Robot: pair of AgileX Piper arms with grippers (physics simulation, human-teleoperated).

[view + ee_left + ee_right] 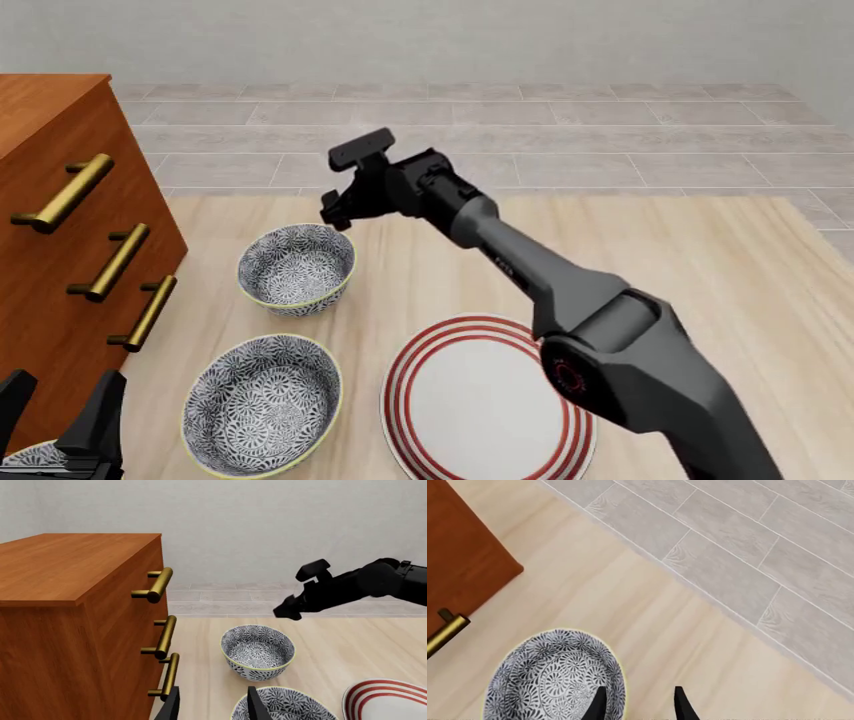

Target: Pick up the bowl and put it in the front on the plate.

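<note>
The bowl, blue-grey floral with a yellowish rim, stands upright on the table beyond its look-alike twin. My right gripper hangs above the bowl's right rim, apart from it. In the right wrist view that gripper is open, with one finger over the rim of the bowl. The red-ringed white plate lies to the right of the twin. My left gripper stands open and empty, low at the near left.
A wooden dresser with brass handles fills the left side, close to both bowls. A patterned sliver shows under the left gripper. Grey tiled floor lies beyond the table's far edge.
</note>
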